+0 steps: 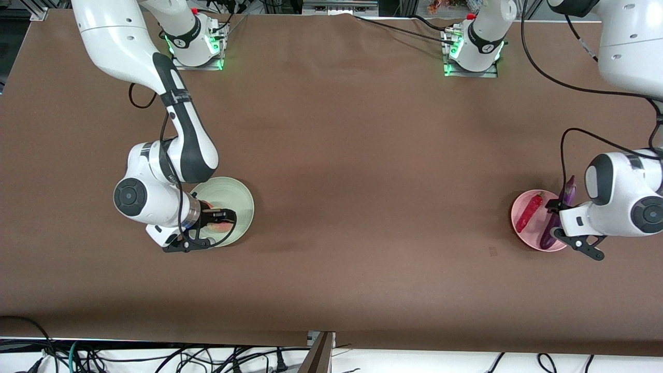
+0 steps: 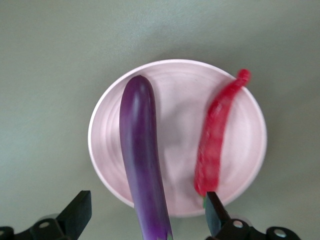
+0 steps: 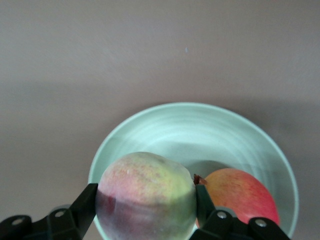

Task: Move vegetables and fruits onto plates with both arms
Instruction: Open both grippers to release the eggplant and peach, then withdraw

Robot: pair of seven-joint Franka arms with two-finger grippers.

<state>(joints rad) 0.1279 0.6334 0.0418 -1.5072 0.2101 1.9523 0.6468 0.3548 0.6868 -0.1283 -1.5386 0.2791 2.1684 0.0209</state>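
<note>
Eggplant [image 2: 142, 160] on pink plate [image 2: 177, 95], lying lengthwise with stem end overhanging rim; not gripped. Chili pepper [image 2: 216, 135] on same plate, beside eggplant, apart from it. Left tool [image 2: 146, 216] over pink plate, jaws spread wide, one finger [image 2: 77, 212] on each side of eggplant, clear of contact. Pink plate [image 1: 522, 228] at left arm's end of table [image 1: 362, 155]. Pale green plate [image 3: 165, 125] at right arm's end of table. Right tool [image 3: 146, 210] over pale green plate, fingers [image 3: 85, 205] clamped on both sides of pale peach [image 3: 146, 192]. Peach low above plate interior; contact with plate surface cannot be told. Red fruit [image 3: 240, 195] in pale green plate, just beside peach, touching or nearly so. In front view: right tool [image 1: 217, 220] and peach [image 1: 220, 226] over the part of pale green plate [image 1: 235, 199] nearer to camera; left tool [image 1: 557, 217] over eggplant [image 1: 570, 189]; chili pepper [image 1: 529, 212] toward plate side nearer table centre.
</note>
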